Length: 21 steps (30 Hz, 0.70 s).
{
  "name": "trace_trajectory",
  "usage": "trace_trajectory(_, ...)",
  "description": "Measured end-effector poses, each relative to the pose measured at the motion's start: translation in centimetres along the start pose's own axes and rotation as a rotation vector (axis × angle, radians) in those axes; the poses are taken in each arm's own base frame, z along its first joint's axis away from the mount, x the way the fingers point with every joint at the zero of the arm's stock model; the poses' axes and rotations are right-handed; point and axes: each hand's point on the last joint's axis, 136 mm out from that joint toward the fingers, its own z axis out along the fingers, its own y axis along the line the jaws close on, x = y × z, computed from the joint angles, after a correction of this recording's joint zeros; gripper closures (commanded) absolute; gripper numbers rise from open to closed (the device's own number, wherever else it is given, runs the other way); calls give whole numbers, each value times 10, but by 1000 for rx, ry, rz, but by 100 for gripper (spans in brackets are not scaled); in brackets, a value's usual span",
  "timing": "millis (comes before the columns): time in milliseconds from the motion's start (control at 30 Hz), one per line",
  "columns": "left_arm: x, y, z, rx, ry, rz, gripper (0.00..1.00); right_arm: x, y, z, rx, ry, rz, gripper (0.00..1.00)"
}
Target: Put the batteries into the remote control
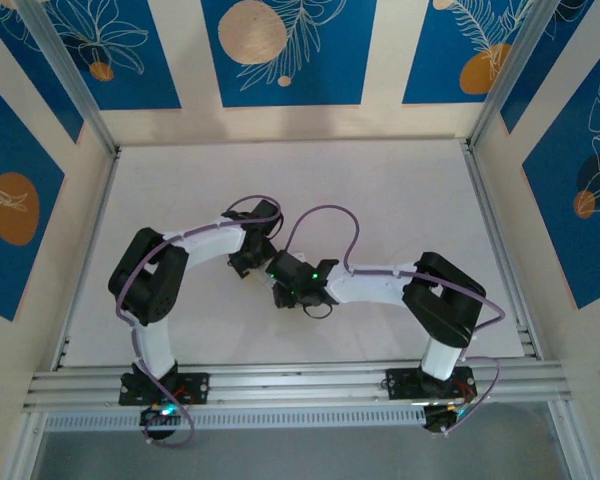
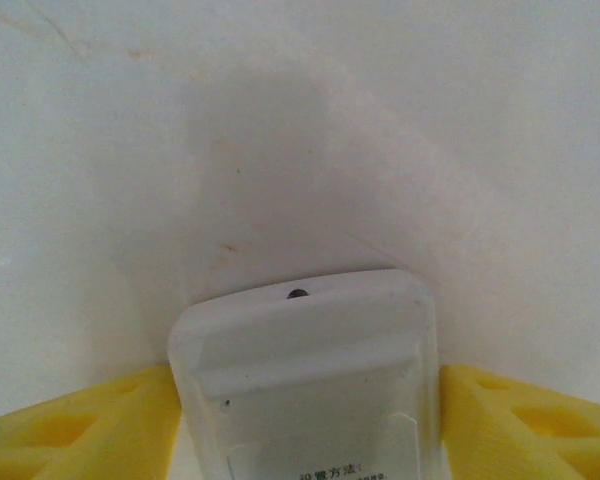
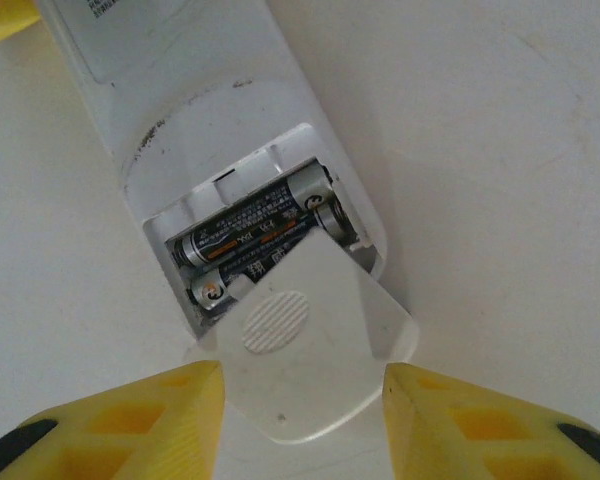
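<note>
Yellow fingers [image 2: 70,430] of the left gripper [image 2: 307,375] on both long sides of the remote control [image 2: 305,330], opening to release it. Remote control turned back up, with a small dark hole near its end edge and printed text lower on the back, over the white table [image 2: 380,120]; resting on the surface or lifted off it, impossible to tell. From above, left gripper [image 1: 248,258] near the middle of the table, just left of the right gripper [image 1: 292,297], the two close together. Further right, in the right wrist view, the other end of the remote control [image 3: 220,130], with the battery compartment [image 3: 180,225] open and facing up. Both batteries [image 3: 250,235] seated inside, side by side, dark with orange and white print, metal ends showing. Battery cover [image 3: 305,350], white with a ribbed oval thumb patch, tilted over the near edge of the compartment and overlapping part of the lower battery, not yet seated flush. Yellow fingers [image 3: 480,425] of the right gripper [image 3: 302,368] part open at the cover's two side edges, not yet gripping it.
</note>
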Motion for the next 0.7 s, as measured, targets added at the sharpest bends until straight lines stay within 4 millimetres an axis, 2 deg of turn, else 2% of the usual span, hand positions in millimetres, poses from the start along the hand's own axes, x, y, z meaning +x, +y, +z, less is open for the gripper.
trace_trajectory(333, 1, 1, -1, -7, 0, 7, 22, 0, 0, 0, 1, 0, -71, 49)
trace_trajectory(400, 0, 3, -2, -15, -5, 22, 18, 1, 1, 0, -4, 5, -116, 45)
trace_trajectory(467, -3, 5, -5, -24, -24, 41, 14, 4, 1, -1, -6, 23, -177, 36)
trace_trajectory(533, -9, 5, -12, -20, -55, 62, 13, 7, 0, -3, 2, 45, -233, 28)
trace_trajectory(700, -29, -1, -50, 47, -149, 110, 12, 2, 1, -12, 16, 60, -371, 26)
